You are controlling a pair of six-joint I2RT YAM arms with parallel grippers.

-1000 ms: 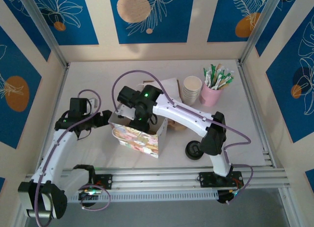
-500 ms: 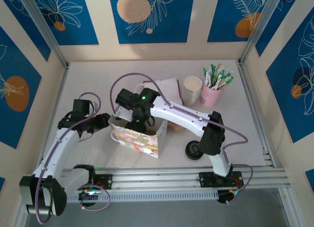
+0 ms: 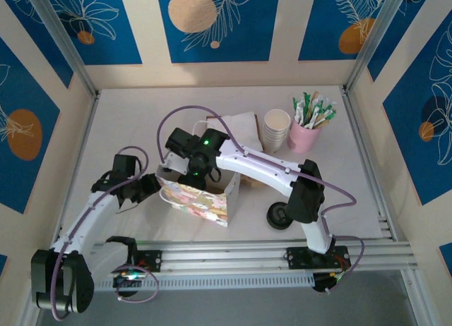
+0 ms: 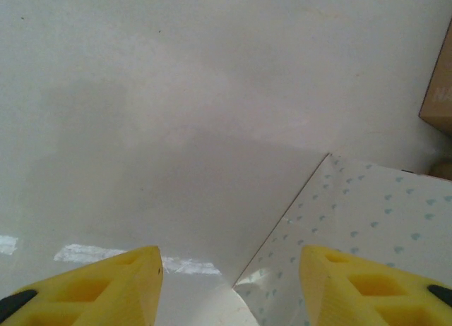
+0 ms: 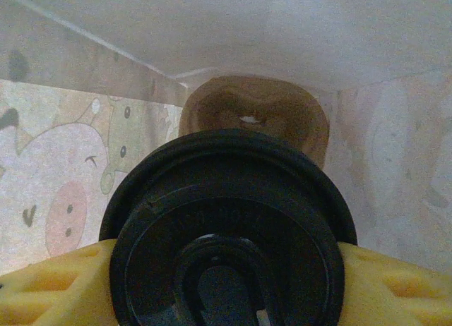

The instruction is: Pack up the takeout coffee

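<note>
A paper bag (image 3: pixel 201 202) printed with cartoon animals stands open in the middle of the table. My right gripper (image 3: pixel 192 176) reaches down into its mouth. In the right wrist view the right gripper (image 5: pixel 227 245) is shut on the takeout coffee's round black lid (image 5: pixel 226 220), one yellow finger on each side. Beyond the lid, low in the bag, shows a separate tan-brown thing; I cannot tell whether it touches the lid. My left gripper (image 3: pixel 147 187) is at the bag's left corner. In the left wrist view the left gripper (image 4: pixel 230 249) has its fingers apart, astride the bag's corner edge (image 4: pixel 282 216).
A stack of white paper cups (image 3: pixel 277 128) and a pink cup of sachets (image 3: pixel 305 132) stand at the back right. A second black lid (image 3: pixel 280 215) lies right of the bag. A brown cardboard piece (image 3: pixel 253 179) sits against the bag's right side. White paper (image 3: pixel 244 123) lies behind the bag.
My left gripper has moved down and toward the front, beside the bag's left corner, and its fingers have drawn closer together. The right gripper has sunk slightly deeper into the bag.
</note>
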